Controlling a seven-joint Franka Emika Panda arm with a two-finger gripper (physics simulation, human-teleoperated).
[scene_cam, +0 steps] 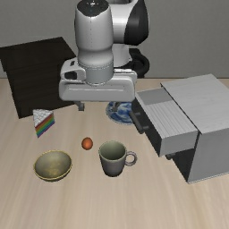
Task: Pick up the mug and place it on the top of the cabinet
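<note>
A grey-green mug (114, 158) stands upright on the wooden table, handle pointing to the exterior view's right. The grey cabinet (199, 112) stands at the exterior view's right, its upper drawer (159, 119) pulled out toward the middle. My gripper (83, 105) hangs well above the table, behind the mug and to the exterior view's left of it, below the wide white hand body. Its fingers are mostly hidden by that body.
A greenish bowl (53, 165) sits left of the mug. A small red-orange ball (87, 142) lies between them. A rainbow-striped wedge (41, 123) stands farther left. A dark box (38, 70) occupies the back left. A blue-patterned plate (121, 112) lies beside the drawer.
</note>
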